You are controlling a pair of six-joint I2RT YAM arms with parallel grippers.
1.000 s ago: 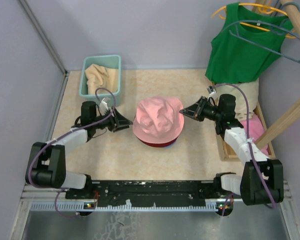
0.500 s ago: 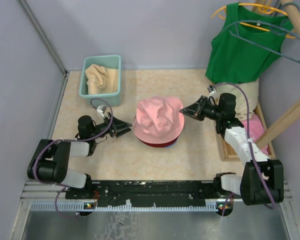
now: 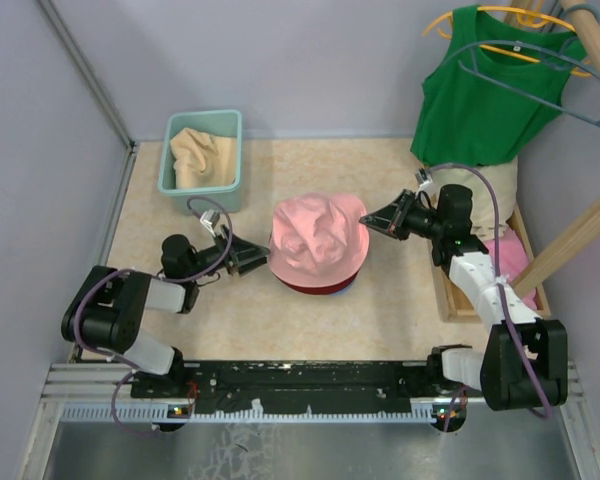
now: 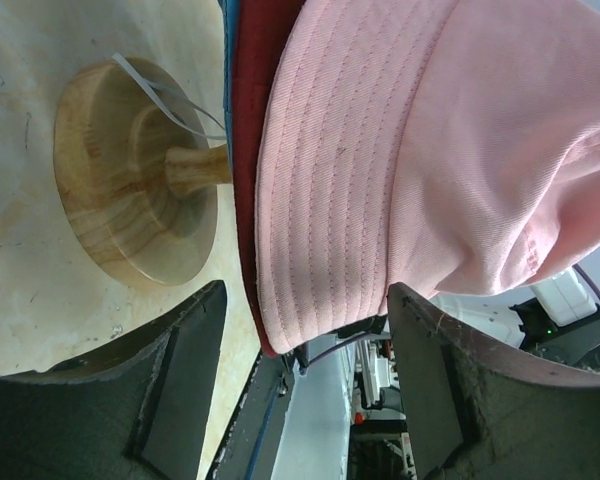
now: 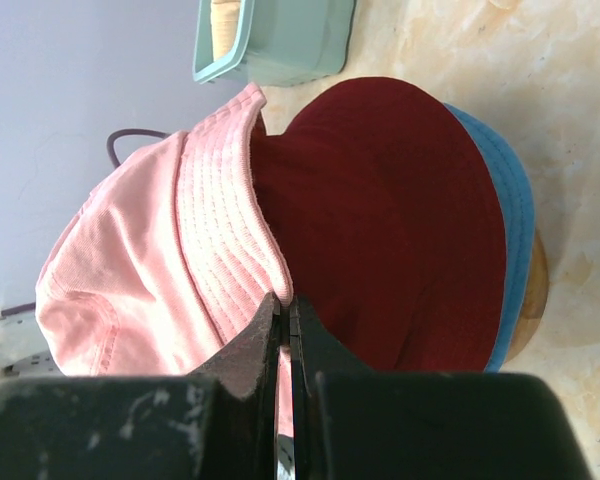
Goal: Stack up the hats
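While your right claw is pinched shut on the brim of the pink hat, your left claw stands wide, the opposite brim just ahead of its jaws. Under the pink sit the red hat and blue hat; three look stacked. The beige hat lies in the basket, beyond your left claw. Next, probably: grip the opposite brim too, then release, back off the brims, reach there. Bare table lies between; mind the basket's rim.
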